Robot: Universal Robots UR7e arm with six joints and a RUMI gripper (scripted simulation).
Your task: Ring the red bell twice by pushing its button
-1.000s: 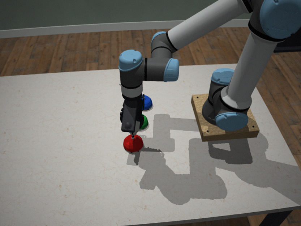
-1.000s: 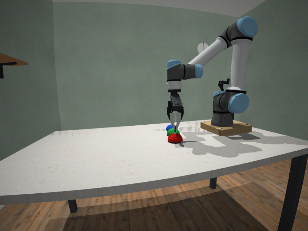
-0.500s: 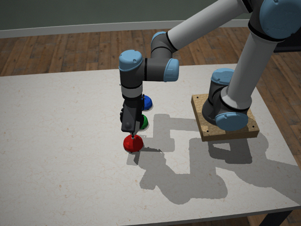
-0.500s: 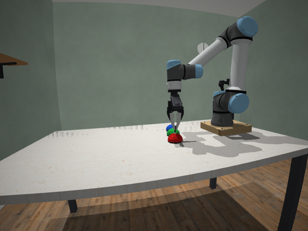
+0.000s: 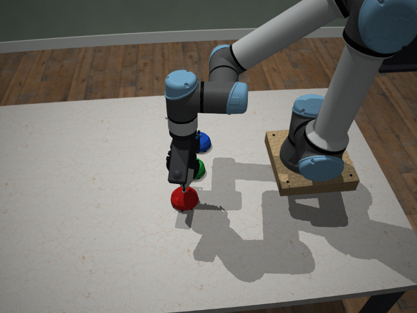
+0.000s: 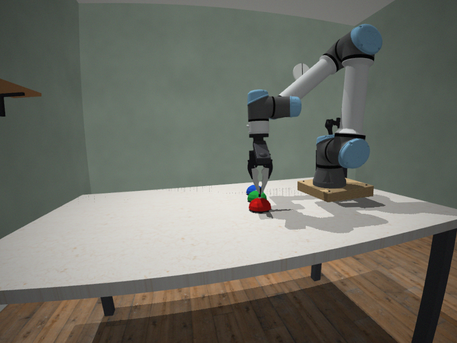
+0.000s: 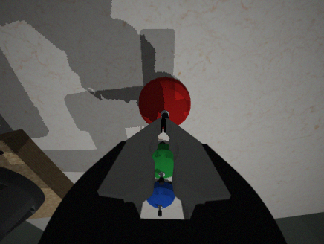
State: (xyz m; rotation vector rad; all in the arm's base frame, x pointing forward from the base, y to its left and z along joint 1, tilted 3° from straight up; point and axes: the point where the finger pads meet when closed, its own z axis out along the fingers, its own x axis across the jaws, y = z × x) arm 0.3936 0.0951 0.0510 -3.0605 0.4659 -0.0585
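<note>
The red bell (image 5: 184, 198) sits on the white table, nearest the front of a row of three bells; it also shows in the exterior view (image 6: 259, 205) and the wrist view (image 7: 164, 100). My gripper (image 5: 182, 186) is shut, points straight down, and its closed fingertips meet the small button on top of the red bell (image 7: 163, 115). In the exterior view the fingertips (image 6: 260, 197) touch the bell's top. How far the button is pressed I cannot tell.
A green bell (image 5: 199, 168) and a blue bell (image 5: 204, 142) stand close behind the red one, partly hidden by the gripper body. The arm's wooden base block (image 5: 310, 166) stands at the right of the table.
</note>
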